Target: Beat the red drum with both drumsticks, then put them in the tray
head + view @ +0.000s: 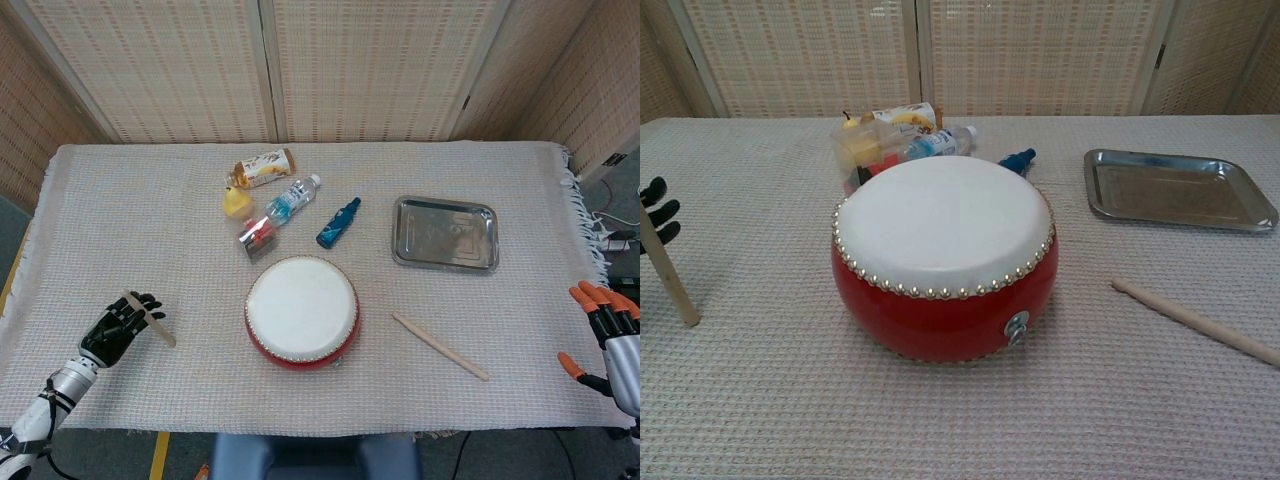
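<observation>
We see our left hand (118, 326) low at the table's left edge, black fingers (656, 208) wrapped round one drumstick (150, 318), grasping it. In the chest view the stick slants, lower tip touching the cloth, upper part running off the frame w/ the hand. Left hand is well apart from the red drum (943, 262).

The drum sits near the table's front, centre, white skin up, studs round the rim, a small metal ring on its front side. Nothing is touching the skin.

Second drumstick (440, 346) lies flat on the woven cloth (150, 220), right of the drum, angled, rounded end nearest the drum, not touching it. No hand is on it.

Our right hand (604, 340) is at the far right edge, orange-tipped fingers spread, holding nothing, well apart from that stick.

Steel tray (404, 252) sits behind and right of the drum; we see no stick in it.

Behind the drum is a clutter: clear water bottle w/ blue label (291, 200), small dark blue bottle (338, 222), snack packet (262, 167), a yellow item (236, 202), and a small clear pack w/ red inside (257, 236). We can't tell what the last two are.
</observation>
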`<state>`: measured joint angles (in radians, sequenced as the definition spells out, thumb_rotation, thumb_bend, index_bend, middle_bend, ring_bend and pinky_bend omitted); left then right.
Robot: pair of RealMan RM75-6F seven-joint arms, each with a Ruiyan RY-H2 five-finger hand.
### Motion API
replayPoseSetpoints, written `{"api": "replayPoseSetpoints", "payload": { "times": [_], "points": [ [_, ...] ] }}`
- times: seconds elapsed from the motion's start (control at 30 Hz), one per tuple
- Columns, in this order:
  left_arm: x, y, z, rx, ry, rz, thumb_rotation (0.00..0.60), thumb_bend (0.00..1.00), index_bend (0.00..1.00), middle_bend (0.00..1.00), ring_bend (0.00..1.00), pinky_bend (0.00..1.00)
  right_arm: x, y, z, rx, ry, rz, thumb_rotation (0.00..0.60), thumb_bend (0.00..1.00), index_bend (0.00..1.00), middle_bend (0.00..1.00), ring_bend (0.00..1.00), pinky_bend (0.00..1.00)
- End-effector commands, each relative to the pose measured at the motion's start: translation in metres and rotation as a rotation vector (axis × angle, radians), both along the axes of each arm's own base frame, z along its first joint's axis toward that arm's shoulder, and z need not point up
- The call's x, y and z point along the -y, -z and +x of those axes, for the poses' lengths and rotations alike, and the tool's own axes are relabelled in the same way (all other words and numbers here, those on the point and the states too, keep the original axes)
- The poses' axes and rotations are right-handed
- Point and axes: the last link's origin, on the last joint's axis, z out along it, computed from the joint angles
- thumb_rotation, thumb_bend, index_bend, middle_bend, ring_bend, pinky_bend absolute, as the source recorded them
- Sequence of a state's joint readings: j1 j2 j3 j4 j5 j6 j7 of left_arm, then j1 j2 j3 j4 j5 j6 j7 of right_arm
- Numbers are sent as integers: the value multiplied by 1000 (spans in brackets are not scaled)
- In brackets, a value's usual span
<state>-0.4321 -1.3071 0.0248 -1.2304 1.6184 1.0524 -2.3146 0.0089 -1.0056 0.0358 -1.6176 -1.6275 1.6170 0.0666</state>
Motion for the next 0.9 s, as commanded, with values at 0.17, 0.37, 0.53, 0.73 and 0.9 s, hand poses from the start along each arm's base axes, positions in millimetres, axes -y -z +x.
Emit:
{"api": "replayPoseSetpoints", "payload": {
  "times": [0.17,0.37,0.53,0.73,0.9],
  "points": [
    [-5,5,0,-7,-10,5,600,385,458,432,365,394,1,0,-1,-1,4,1,600,195,110,87,44,160],
    [-6,6,-4,-2,-40,17,600,388,457,472,419,416,1,0,-2,0,12,0,600,195,110,87,44,160],
    [-5,4,-7,5,-46,29,600,390,465,528,476,427,2,1,-2,0,12,2,600,195,110,87,44,160],
    [-4,1,-12,13,-60,39,600,388,473,544,491,427,2,2,-2,0,12,8,600,195,108,87,44,160],
    [-4,-4,-17,18,-62,53,600,385,473,545,493,428,2,2,-1,-1,13,9,600,195,107,86,44,160]
  ]
}}
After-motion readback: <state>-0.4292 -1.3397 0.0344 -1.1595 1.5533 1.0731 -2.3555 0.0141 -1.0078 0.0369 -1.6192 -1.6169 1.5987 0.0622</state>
